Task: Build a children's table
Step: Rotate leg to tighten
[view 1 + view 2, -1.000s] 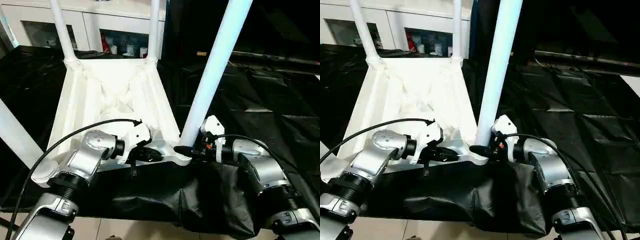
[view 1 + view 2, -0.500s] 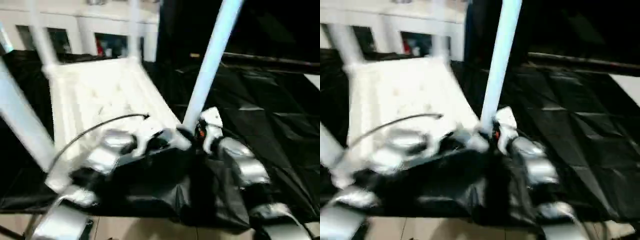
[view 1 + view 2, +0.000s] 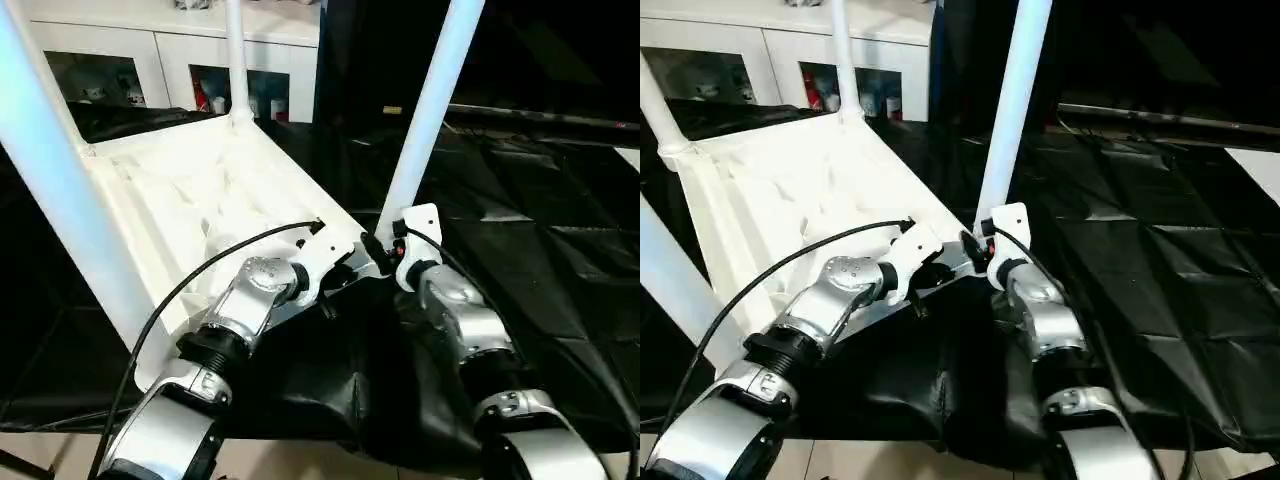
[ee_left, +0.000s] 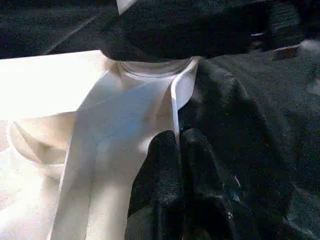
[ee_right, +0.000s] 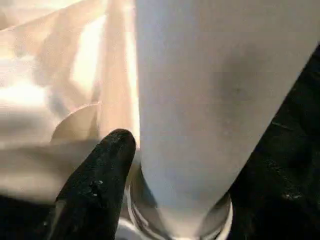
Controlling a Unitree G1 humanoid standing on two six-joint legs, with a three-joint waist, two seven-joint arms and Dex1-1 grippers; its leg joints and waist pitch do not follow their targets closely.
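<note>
Our left gripper (image 4: 178, 145) pinches the tabletop (image 4: 115, 125) rim, fingers pressed together. Black sheeting (image 4: 250, 115) lies beside it.

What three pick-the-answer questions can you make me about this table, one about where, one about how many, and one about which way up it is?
1. Where does the tabletop lie?
A. on a black cloth
B. on bare wood
C. on a green rug

2. How many white legs are stuck into it?
A. one
B. two
C. four

3. Which way up is the tabletop?
A. right way up
B. upside down
C. standing on one edge

Answers:
1. A, since dark crinkled cloth spreads under and around it.
2. C, since one leg rises from each corner.
3. B, since its ribbed underside faces up and the legs point upward.
</note>
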